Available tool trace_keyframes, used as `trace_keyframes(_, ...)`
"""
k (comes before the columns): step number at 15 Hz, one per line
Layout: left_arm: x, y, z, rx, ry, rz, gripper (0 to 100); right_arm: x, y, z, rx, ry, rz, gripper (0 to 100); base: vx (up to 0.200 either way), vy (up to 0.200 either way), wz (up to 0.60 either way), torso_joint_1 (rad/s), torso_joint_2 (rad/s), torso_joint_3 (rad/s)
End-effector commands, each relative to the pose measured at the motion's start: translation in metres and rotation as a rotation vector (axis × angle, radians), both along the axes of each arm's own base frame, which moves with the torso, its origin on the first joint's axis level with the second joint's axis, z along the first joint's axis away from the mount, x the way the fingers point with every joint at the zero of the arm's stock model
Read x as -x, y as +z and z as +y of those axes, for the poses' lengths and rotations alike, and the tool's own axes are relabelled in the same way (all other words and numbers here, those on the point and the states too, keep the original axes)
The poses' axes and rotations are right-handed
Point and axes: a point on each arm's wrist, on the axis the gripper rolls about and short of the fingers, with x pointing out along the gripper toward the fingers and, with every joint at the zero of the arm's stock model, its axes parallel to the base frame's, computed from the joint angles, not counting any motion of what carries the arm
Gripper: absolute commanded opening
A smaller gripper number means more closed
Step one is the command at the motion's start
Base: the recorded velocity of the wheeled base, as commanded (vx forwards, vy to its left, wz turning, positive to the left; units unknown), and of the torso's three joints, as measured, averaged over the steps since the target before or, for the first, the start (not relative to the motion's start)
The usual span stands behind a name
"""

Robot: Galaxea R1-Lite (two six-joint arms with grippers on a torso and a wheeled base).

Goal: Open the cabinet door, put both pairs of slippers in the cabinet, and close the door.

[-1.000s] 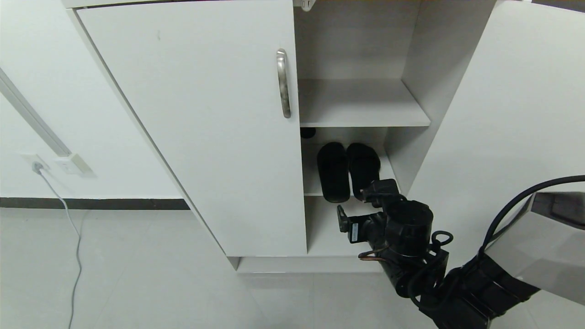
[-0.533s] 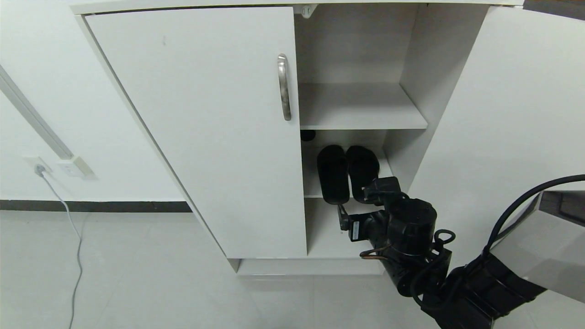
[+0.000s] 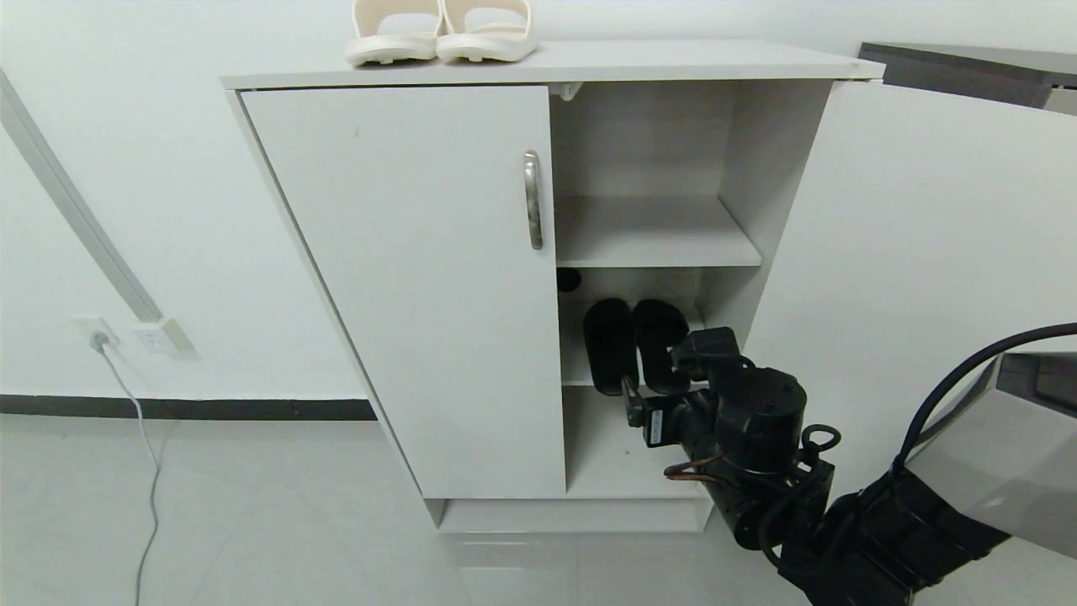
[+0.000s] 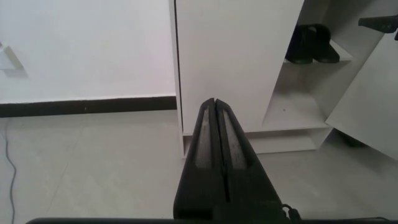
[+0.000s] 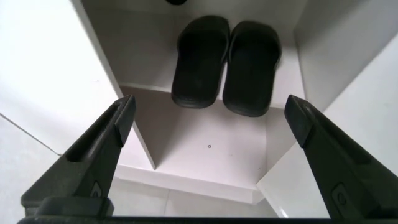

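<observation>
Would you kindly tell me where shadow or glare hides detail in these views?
Head view: the black slippers merge into deep shadow; the handle glints faintly. Right wrist view: soft, even light, the slippers' outlines clear. Left wrist view: the slippers are a dark blot.

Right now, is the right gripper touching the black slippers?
Apart. In the right wrist view the right gripper, open, sits clear of the black slippers, with white cabinet showing between fingers and slippers.

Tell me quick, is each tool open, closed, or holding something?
Left tool: closed, holding nothing.
Right tool: open, empty, facing the black slippers.
</observation>
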Motion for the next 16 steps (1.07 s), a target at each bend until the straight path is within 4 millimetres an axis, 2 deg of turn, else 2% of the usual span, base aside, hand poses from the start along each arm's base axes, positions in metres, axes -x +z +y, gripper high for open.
trace_keyframes(1, -0.0001, 0.0, 0.0, -0.001, 0.001, 0.001, 0, 0.0011, 0.0006, -0.0008, 0.0, 0.0, 0.0, 100, 0.0, 0.0, 0.0, 0.002, 0.0, 0.159)
trace_keyframes(9, 0.0, 0.0, 0.0, -0.007, 0.0, 0.0, 0, 0.0017, 0.0046, -0.0022, -0.004, 0.0, -0.006, 100, 0.0, 0.0, 0.0, 0.0, 0.0, 0.009)
trace_keyframes(16, 0.0, 0.0, 0.0, -0.007, 0.0, 0.0, 0, 0.0049, 0.0005, -0.0052, 0.021, 0.001, 0.005, 100, 0.0, 0.2, 0.0, 0.004, 0.0, 0.004)
